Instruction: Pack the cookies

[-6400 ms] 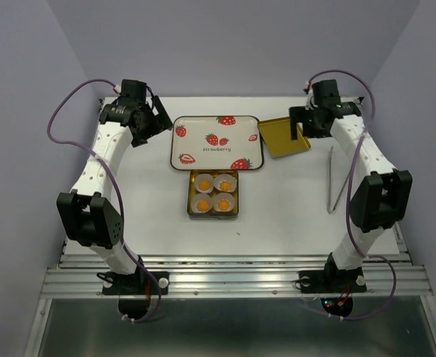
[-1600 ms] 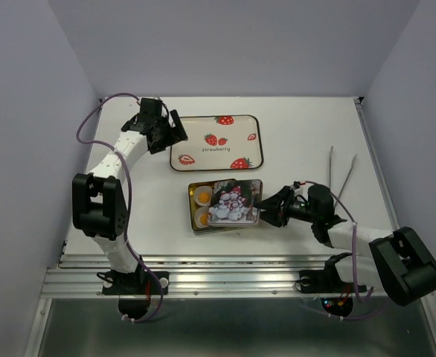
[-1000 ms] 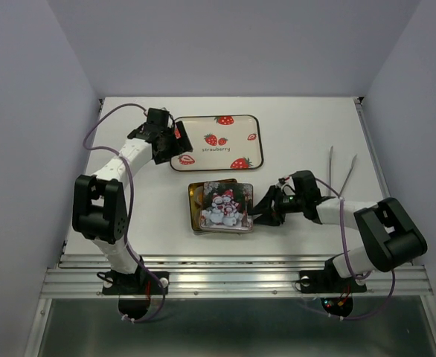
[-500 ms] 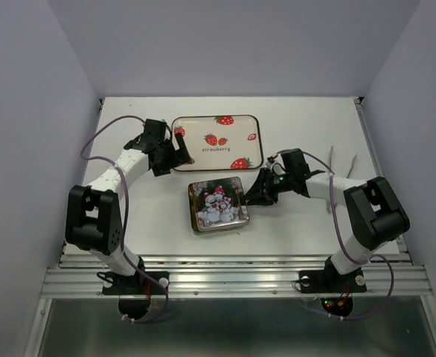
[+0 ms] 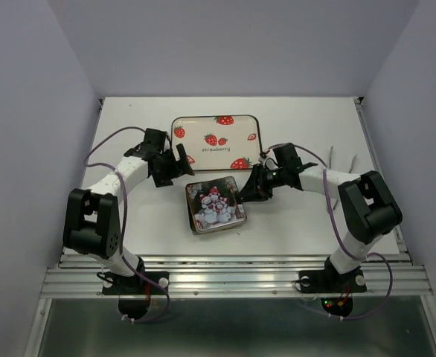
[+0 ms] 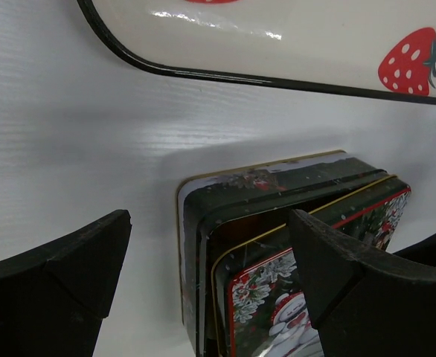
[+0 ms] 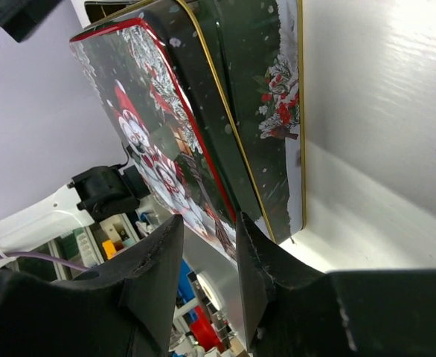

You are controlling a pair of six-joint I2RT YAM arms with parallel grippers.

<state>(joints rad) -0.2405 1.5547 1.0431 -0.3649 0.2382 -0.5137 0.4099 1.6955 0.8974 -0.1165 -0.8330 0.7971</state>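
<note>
The cookies are hidden under the snowman-printed lid [image 5: 216, 204], which lies slightly askew on the dark tin [image 6: 192, 245] in the middle of the table. A dark gap shows along the tin's left wall in the left wrist view. My left gripper [image 5: 175, 165] hovers open just beyond the tin's far-left corner, its fingers [image 6: 62, 275] spread wide with nothing between them. My right gripper [image 5: 252, 187] sits at the tin's right edge. Its jaws stand a little apart, and the lid's corner [image 7: 229, 223] lies at the fingertips [image 7: 175, 227], not pinched.
A cream tray [image 5: 197, 131] printed with strawberries lies behind the tin, its black rim [image 6: 240, 74] close above the tin in the left wrist view. Metal tweezers [image 5: 331, 155] lie on the right, partly behind my right arm.
The right gripper has swung toward the front to the tin's right edge and its jaws have narrowed. The lid now lies over the tin. The left gripper has come closer to the tin's corner.
</note>
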